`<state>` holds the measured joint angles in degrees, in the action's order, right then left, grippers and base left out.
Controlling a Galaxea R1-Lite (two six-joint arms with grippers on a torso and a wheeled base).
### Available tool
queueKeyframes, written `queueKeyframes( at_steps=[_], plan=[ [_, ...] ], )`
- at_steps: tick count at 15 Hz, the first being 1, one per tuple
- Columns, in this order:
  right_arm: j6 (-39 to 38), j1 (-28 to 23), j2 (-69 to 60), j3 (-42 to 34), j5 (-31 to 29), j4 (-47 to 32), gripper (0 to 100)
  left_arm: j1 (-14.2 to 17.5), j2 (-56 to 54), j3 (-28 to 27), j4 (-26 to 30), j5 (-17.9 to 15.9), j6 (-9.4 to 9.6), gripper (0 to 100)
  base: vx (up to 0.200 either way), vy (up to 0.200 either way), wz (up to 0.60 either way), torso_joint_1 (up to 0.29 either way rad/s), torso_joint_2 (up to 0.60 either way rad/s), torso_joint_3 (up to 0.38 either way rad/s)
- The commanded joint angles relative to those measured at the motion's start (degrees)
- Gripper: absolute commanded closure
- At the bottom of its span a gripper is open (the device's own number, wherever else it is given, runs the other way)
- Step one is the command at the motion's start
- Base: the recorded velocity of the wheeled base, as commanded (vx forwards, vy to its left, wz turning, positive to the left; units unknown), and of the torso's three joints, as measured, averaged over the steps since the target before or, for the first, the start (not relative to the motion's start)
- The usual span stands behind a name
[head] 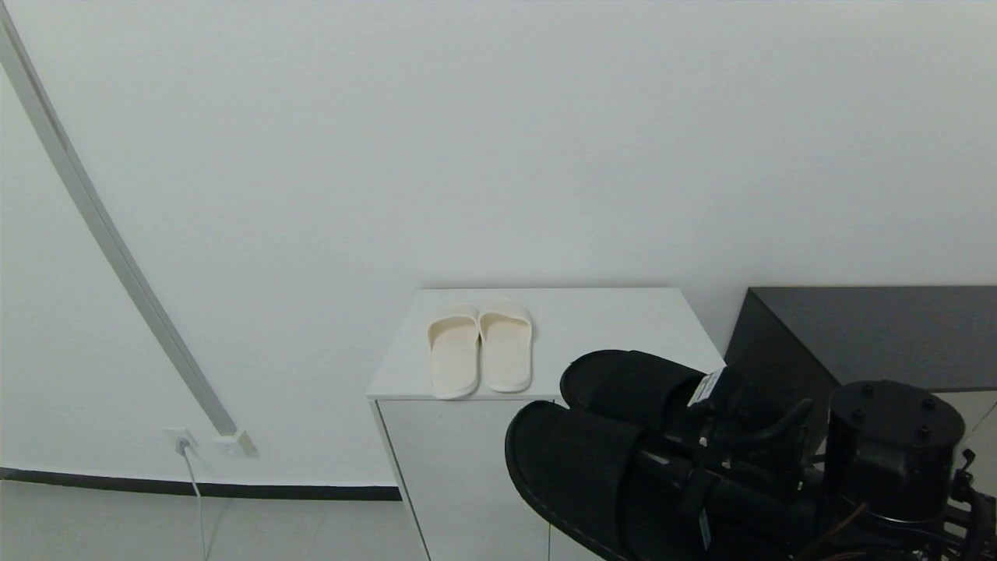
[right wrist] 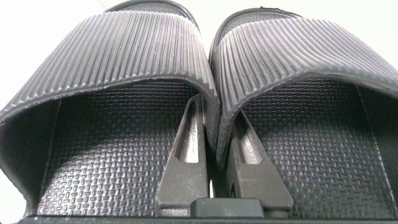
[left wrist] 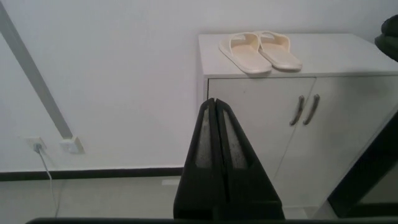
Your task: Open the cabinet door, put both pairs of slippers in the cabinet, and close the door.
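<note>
Before the cabinet (head: pixel 467 467), raised right tool (right wrist: pixel 215 124) tight on black slippers (head: pixel 600 436)

The white cabinet (head: pixel 607 327) carries one pair of cream slippers (head: pixel 480 348), side by side near its top's left front edge.

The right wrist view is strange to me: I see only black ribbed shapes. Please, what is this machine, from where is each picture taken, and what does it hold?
This is a robot with two arms, each ending in a two-fingered tool. One camera sits on its head and one on each wrist. The head view shows a white cabinet with cream slippers on top. The right tool holds the black slippers in front of the cabinet. The right wrist camera looks into them from close, and the tool's fingers pinch their inner edges together. The left tool is shut and empty, facing the closed doors.
</note>
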<state>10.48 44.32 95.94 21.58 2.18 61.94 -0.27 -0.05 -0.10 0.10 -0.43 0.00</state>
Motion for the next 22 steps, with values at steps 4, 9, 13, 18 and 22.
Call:
queueKeyframes(
  at_steps=[4, 9, 13, 18, 22],
  plan=[
    [0.06, -0.29, 1.09, -0.04, 0.02, 0.11, 100, 0.00, 0.05, 0.01, -0.01, -0.01, 0.00, 100, 0.000, 0.000, 0.00, 0.000, 0.00, 0.000],
    [0.06, -0.29, 1.44, -0.40, 0.02, 0.11, 100, 0.00, 0.05, 0.01, -0.01, -0.01, 0.00, 100, 0.000, 0.000, 0.00, 0.000, 0.00, 0.000],
    [0.15, -0.29, 1.79, -0.75, 0.02, 0.11, 100, 0.00, 0.05, 0.01, -0.01, -0.01, 0.00, 100, 0.000, 0.000, 0.00, -0.080, 0.17, 0.090],
    [0.33, -0.29, 1.88, -0.84, 0.02, 0.11, 100, 0.00, 0.05, 0.01, -0.01, -0.19, 0.09, 0, 0.000, 0.000, 0.00, -0.148, 0.34, 0.180],
    [0.33, -0.29, 1.79, -1.27, -0.16, 0.20, 100, 0.00, 0.05, 0.01, -0.01, -0.19, 0.18, 0, 0.000, 0.000, 0.00, -0.161, 0.35, 0.193]
  ],
)
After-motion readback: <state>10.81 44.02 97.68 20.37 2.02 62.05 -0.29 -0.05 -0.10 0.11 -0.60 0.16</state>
